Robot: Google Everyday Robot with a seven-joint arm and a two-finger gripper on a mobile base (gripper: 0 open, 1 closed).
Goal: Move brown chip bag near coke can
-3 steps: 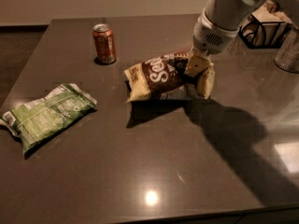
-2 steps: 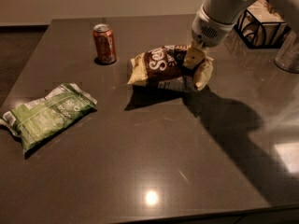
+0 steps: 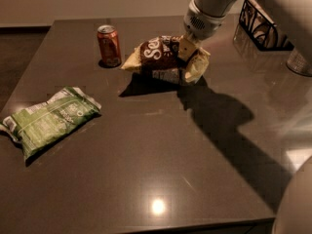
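Observation:
The brown chip bag [image 3: 161, 56] with cream-yellow ends hangs tilted above the dark table [image 3: 161, 150], its shadow beneath it. My gripper [image 3: 186, 50] comes down from the upper right and is shut on the bag's right end. The coke can [image 3: 108, 45] stands upright at the back left, a short gap to the left of the bag's left tip.
A green chip bag [image 3: 48, 118] lies flat at the left edge of the table. A black wire basket [image 3: 263, 26] stands at the back right, with a glass object [image 3: 300, 62] beside it. My arm casts a long shadow across the table's right half.
My gripper has carried the brown chip bag up and back, toward the far side of the table and closer to the coke can. The can and green bag have not moved.

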